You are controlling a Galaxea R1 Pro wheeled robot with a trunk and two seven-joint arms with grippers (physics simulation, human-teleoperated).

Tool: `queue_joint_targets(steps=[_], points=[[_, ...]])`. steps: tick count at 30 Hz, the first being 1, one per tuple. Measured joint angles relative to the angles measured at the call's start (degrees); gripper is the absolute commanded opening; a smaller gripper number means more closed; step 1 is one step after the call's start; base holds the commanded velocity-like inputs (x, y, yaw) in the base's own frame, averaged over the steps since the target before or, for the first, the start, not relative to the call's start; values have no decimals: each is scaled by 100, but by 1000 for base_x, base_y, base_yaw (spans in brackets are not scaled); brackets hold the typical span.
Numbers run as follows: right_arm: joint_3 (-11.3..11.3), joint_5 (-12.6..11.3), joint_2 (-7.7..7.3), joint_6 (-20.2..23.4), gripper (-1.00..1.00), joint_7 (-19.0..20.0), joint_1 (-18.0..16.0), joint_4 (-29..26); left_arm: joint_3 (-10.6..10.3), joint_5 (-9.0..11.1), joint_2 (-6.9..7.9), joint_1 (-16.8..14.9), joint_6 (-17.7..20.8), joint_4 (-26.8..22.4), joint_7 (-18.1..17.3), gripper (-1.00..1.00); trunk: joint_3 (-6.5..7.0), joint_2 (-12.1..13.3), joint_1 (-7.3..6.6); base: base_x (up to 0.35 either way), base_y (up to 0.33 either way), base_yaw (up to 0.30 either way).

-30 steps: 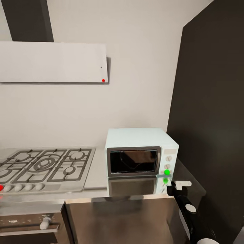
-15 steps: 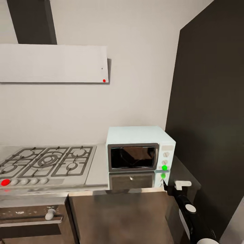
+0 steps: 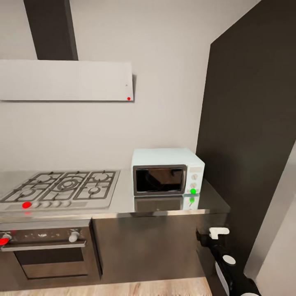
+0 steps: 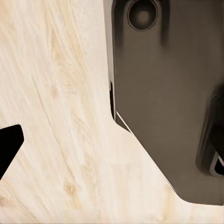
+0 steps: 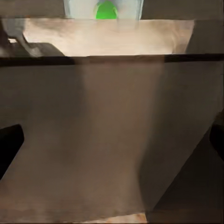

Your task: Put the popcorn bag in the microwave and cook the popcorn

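**Robot backs away from the kitchen desk with the microwave shut**

Since the earlier frames the camera has drawn back and the whole scene has shifted: the oven front and a strip of wooden floor have come into sight, and the microwave looks smaller and sits higher in the head view.

Now the pale mint-blue microwave (image 3: 167, 172) stands on the grey steel desk (image 3: 123, 205), at its right end, close to a tall dark cabinet (image 3: 250, 135). Its dark glass door is closed. A green dot (image 3: 193, 191) glows low on its side panel, under two knobs, and is mirrored in the desk surface. Just left of the microwave lies the steel gas hob (image 3: 61, 188) with black grates and a red dot at its front edge. Below the hob is the steel oven (image 3: 49, 255). A white range hood (image 3: 65, 80) hangs on the wall above.

The right tool (image 3: 218, 233) hangs low in front of the dark cabinets under the desk, below the microwave. Its fingers are apart in the right wrist view, with nothing between them.

The left wrist view looks down on pale wooden floor (image 4: 56, 116) and a dark robot part; both fingers show, wide apart.
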Motion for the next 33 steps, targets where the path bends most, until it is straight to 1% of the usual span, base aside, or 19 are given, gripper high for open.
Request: queue_joint_targets(steps=[2,3,5,6,7,9,13,15,17,18,19,25,27,28,29,30,31,33], points=[[-4,-2,-35,-48,100,3,-1,457,24,3,13,0,-7,-2,1,100,0,0,0,-273,150,0],[-2,7,-110,-252,100,0,0,868,106,4,31,0,-10,-3,1,100,-1,0,-1,-219,213,0],[-1,4,-164,-493,100,2,-1,1280,249,5,54,0,-14,-7,2,100,0,0,-1,-187,241,0],[0,1,-208,-609,100,5,-1,1534,378,6,65,0,-14,-9,2,100,0,0,-2,-164,260,0],[-1,-2,-263,-671,100,8,-1,1750,493,6,73,0,-14,-10,1,100,0,0,-2,-135,270,0],[1,0,-331,-722,100,4,-1,2098,602,6,86,0,-19,-11,-3,100,0,-1,-3,-60,275,0],[6,10,-354,-753,100,-10,-2,2833,638,2,91,0,-26,-17,-5,100,0,-1,-3,-12,76,0],[5,3,-355,-757,100,-9,-3,3046,640,2,85,0,-31,-26,-6,100,0,-1,-3,-2,11,0],[7,0,-357,-759,100,-8,-3,3130,643,3,83,0,-35,-33,-4,100,0,-1,-3,0,2,0],[9,15,-470,-1157,100,-17,31,3569,636,-5,-100,-1,-491,-64,-7,100,-1,-1,-3,0,0,0],[10,17,-472,-1171,100,-14,37,3582,633,-8,-119,0,-506,-64,-6,100,0,-1,-3,0,0,0],[11,19,-471,-1145,100,-20,37,3594,633,-8,-119,0,-507,-63,-6,100,0,-1,-3,0,0,0],[17,21,-469,-1099,100,-119,58,3727,633,-10,-119,0,-507,-64,-6,100,0,-1,-3,0,0,0],[22,27,-468,-1084,100,-248,106,3766,633,-7,-119,0,-507,-62,-6,100,0,-1,-3,0,0,0],[27,27,-465,-1060,100,-375,241,3787,634,-8,-119,0,-507,-62,-6,100,-1,-1,-4,0,0,0],[30,21,-457,-1042,100,-480,444,3797,634,-7,-119,0,-507,-64,-6,100,-1,-2,-4,0,0,0],[30,13,-449,-1031,100,-581,683,3801,634,-7,-119,0,-506,-64,-6,100,-1,-2,-4,0,0,0],[25,6,-411,-1023,100,-762,1388,3805,634,-5,-119,0,-506,-65,-6,100,-1,-2,-3,0,0,0]])
